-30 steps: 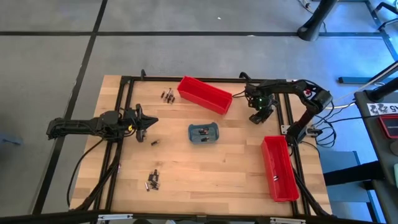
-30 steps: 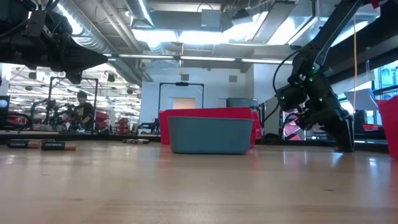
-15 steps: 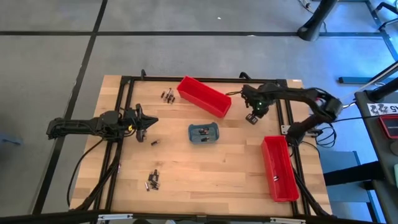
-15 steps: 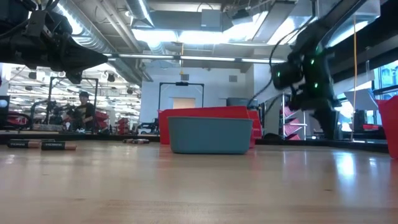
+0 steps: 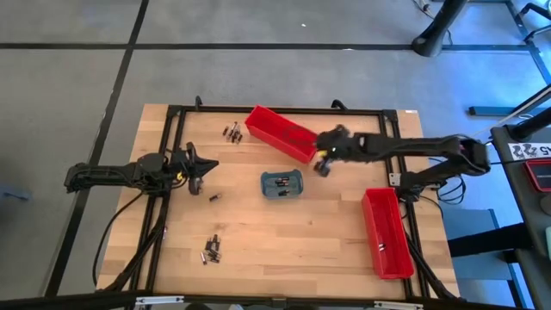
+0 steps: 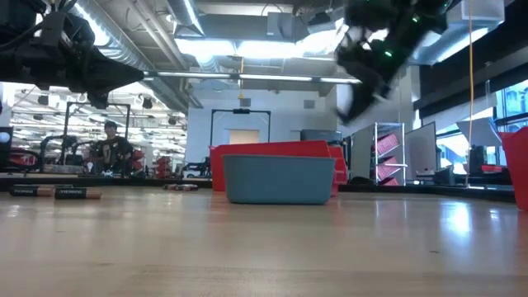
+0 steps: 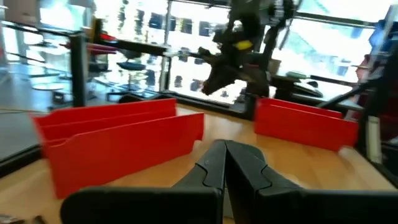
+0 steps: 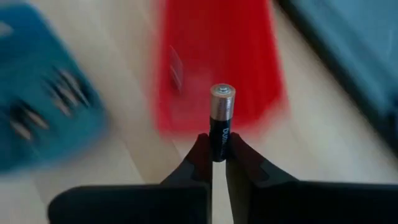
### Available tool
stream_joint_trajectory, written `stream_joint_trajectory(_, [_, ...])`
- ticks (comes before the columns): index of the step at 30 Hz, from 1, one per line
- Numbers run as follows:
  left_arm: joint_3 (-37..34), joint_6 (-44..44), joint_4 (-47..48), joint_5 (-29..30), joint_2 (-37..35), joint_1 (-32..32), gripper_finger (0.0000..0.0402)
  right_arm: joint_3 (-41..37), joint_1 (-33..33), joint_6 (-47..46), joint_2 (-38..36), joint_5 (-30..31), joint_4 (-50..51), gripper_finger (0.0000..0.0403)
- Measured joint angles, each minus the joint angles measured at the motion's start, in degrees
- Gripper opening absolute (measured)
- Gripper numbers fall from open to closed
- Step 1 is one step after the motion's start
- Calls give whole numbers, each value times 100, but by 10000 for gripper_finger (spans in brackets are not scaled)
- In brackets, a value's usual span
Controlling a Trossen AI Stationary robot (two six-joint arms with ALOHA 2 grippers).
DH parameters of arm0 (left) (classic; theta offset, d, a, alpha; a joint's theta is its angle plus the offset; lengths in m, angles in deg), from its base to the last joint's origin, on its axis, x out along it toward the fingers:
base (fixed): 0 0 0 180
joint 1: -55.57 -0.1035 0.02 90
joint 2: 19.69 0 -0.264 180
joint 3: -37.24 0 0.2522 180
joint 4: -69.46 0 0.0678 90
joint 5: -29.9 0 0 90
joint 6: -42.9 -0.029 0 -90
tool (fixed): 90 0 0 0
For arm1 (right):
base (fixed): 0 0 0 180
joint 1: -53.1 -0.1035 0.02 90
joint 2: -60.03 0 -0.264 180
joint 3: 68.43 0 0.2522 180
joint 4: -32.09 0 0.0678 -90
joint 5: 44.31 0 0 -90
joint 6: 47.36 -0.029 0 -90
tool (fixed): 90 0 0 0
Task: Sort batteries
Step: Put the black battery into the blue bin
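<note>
My right gripper point(image 5: 323, 164) hangs above the table between the far red bin point(image 5: 282, 132) and the grey-blue tray point(image 5: 282, 184), shut on one battery point(image 8: 219, 118), which is dark with a copper band and a silvery cap. More batteries lie in the tray and loose on the wood: a group near the far edge point(image 5: 232, 131), a single one point(image 5: 213, 197) and a group near the near edge point(image 5: 213, 250). My left gripper point(image 5: 207, 170) waits shut at the table's left, above the wood. My right gripper pinches the battery's dark lower end point(image 8: 218, 144) between its two fingertips. The battery lies along the fingers and sticks out past them, capped end point(image 8: 222, 91) leading. It is lifted clear of the table, over the wood between the tray and the red bin.
A second red bin point(image 5: 385, 232) lies along the table's right edge. A black frame point(image 5: 172, 146) runs around the tabletop. Two batteries point(image 6: 58, 192) show at the left of the low view. Bare wood spreads across the table's near half.
My right gripper has risen from the tabletop near the far right corner and swung toward the table's left, ending high beside the far red bin and the tray. The left arm has kept still.
</note>
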Motion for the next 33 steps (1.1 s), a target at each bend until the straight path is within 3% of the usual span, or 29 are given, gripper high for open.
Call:
stream_joint_trajectory(2, [0,-8,18,282,1,0,1,-2,-207,397,273,18,-749,16])
stream_joint_trajectory(6, [0,-201,-5,823,1,0,1,247,-241,1063,1027,-1473,-1803,16])
stream_joint_trajectory(9, [-1,-342,-101,1068,1,0,1,770,-243,1474,1782,-2243,-1536,18])
stream_joint_trajectory(12, [0,-512,-232,1128,1,0,1,1474,-255,1856,2496,-2637,-633,18])
stream_joint_trajectory(16, [0,-607,-293,1296,1,0,1,2350,-319,2369,3263,-2608,726,17])
stream_joint_trajectory(20, [0,-565,-290,1344,1,0,1,2839,-339,2515,3653,-2594,1324,23])
stream_joint_trajectory(33, [0,-425,-195,1346,1,0,1,3003,-344,2507,3790,-2600,1489,110])
